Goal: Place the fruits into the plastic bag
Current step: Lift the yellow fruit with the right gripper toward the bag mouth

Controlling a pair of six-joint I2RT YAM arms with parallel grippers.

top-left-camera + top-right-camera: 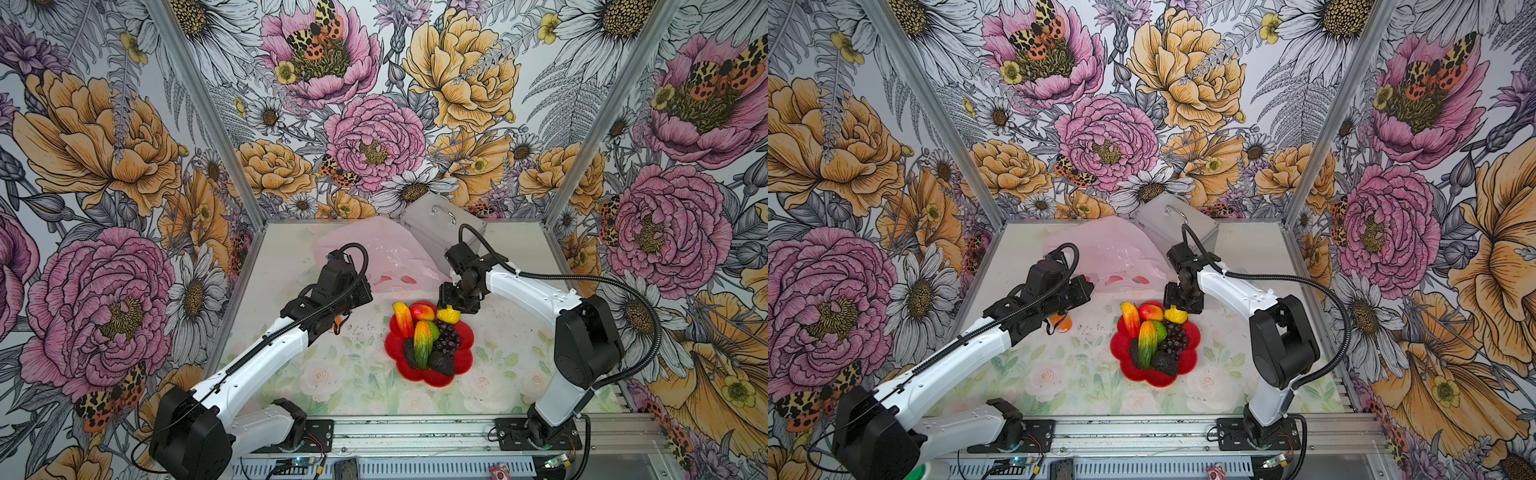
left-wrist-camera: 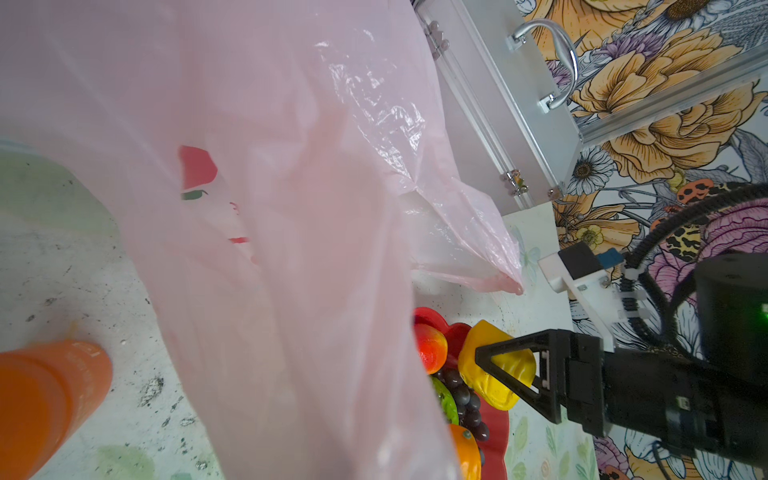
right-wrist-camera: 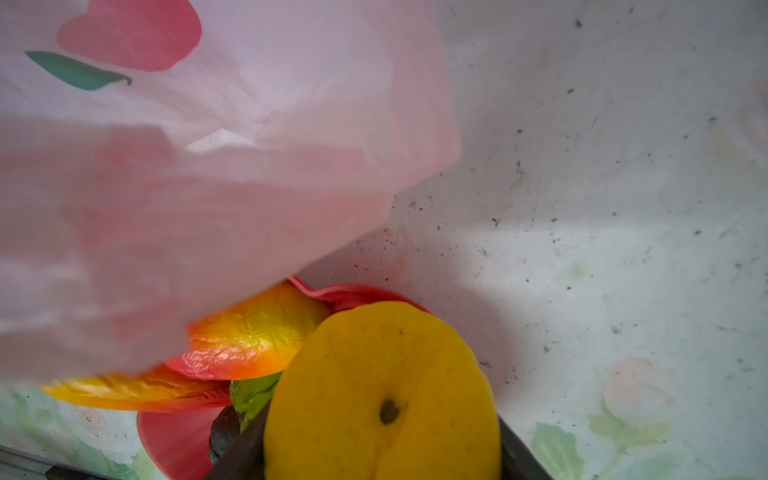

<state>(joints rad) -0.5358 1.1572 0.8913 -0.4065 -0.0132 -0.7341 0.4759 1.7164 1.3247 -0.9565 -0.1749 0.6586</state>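
Since the lemon sits on the far right lobe of the red plate, my right arm is the nearer one, and my right gripper is down over it; in the right wrist view a dark finger lies against each flank of the fruit, so I read those fingers as clamped on the lemon, which looks not yet lifted off the plate. The dimpled end of the lemon faces my right wrist, so I judge that its long axis runs along my fingers and not across them. My left gripper is clenched; its tips are hidden, but the pink film of the plastic bag runs right up to them and hangs raised in both wrist views, so I take it that they pinch the bag's edge. What the coming move turns on is this: the bag lies beyond the plate and to its left, its lifted film overhanging the peach just beside my lemon; so the carry should be short, up and away toward the back left. I cannot see an open mouth from here; the film may simply drape, and the lemon could slide off it. The mangoes, grapes and avocados wait on the plate.
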